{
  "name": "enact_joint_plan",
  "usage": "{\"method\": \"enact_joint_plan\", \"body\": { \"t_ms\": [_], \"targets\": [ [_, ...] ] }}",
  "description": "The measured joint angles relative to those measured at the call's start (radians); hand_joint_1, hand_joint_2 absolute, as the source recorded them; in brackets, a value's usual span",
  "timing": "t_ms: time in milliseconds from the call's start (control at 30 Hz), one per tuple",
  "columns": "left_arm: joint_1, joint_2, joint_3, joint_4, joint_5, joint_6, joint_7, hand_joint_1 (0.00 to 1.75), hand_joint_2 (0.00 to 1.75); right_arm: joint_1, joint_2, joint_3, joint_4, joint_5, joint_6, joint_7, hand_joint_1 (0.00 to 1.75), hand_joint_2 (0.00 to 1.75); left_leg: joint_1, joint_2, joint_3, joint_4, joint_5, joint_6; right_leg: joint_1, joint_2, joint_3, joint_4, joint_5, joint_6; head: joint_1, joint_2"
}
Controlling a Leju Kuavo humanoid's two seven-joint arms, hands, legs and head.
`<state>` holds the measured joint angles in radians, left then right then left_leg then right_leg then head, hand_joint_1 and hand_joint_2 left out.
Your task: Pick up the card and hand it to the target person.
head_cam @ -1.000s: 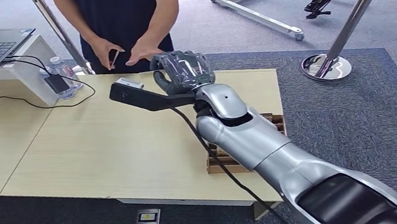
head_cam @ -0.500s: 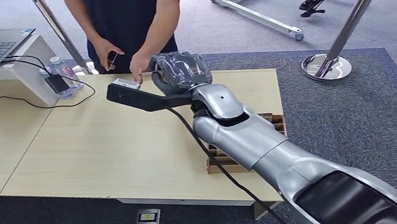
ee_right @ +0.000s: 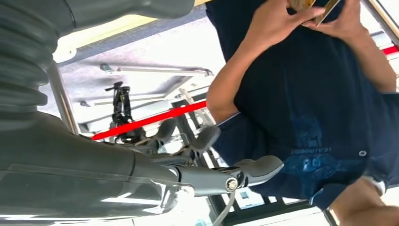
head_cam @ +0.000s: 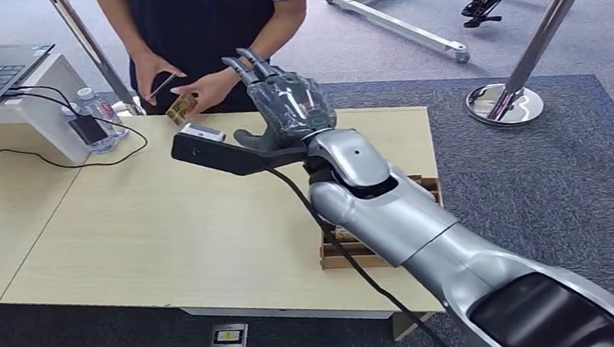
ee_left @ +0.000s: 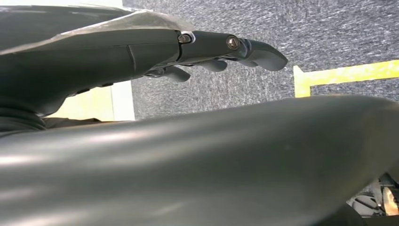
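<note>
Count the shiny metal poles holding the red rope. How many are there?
2. One shiny metal pole stands at right on the grey carpet; the other slants up behind the table's left end. Others may be out of frame.

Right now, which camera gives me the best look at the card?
The head view: the card sits in the person's hand, clear of the robot's open right hand. The right wrist view catches just its edge at the frame border. The left wrist view faces carpet.
</note>
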<state>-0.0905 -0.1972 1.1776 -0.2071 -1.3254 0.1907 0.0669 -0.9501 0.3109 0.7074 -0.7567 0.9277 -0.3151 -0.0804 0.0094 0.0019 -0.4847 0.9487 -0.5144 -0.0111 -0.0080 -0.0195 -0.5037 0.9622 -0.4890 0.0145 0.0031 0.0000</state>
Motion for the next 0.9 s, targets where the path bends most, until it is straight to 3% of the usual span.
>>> {"method": "enact_joint_plan", "body": {
  "t_ms": [433, 667, 900],
  "targets": [
    [0.002, -0.001, 0.001, 0.000, 0.022, 0.008, -0.004, 0.00, 0.00, 0.206, -0.179, -0.088, -0.372, 0.066, -0.050, -0.009, 0.00, 1.75, 0.000, -0.001, 0.000, 0.000, 0.000, 0.000, 0.000, 0.000, 0.000, -0.001, 0.000, 0.000, 0.000, 0.000],
    [0.005, -0.003, 0.003, 0.000, 0.029, 0.011, 0.002, 0.00, 0.00, 0.486, -0.306, -0.215, -0.635, 0.139, -0.220, -0.013, 0.00, 1.75, 0.000, -0.002, -0.001, 0.000, -0.002, 0.001, 0.000, 0.000, 0.000, -0.002, 0.000, 0.000, 0.000, 0.000],
    [0.005, -0.008, 0.009, 0.000, 0.049, 0.023, 0.004, 0.00, 0.00, 0.755, -0.341, -0.373, -0.845, 0.216, -0.304, 0.006, 0.00, 1.75, 0.000, -0.003, -0.001, 0.000, -0.002, 0.001, 0.000, 0.000, 0.000, -0.003, -0.001, 0.001, 0.000, 0.000]
  ]
}}
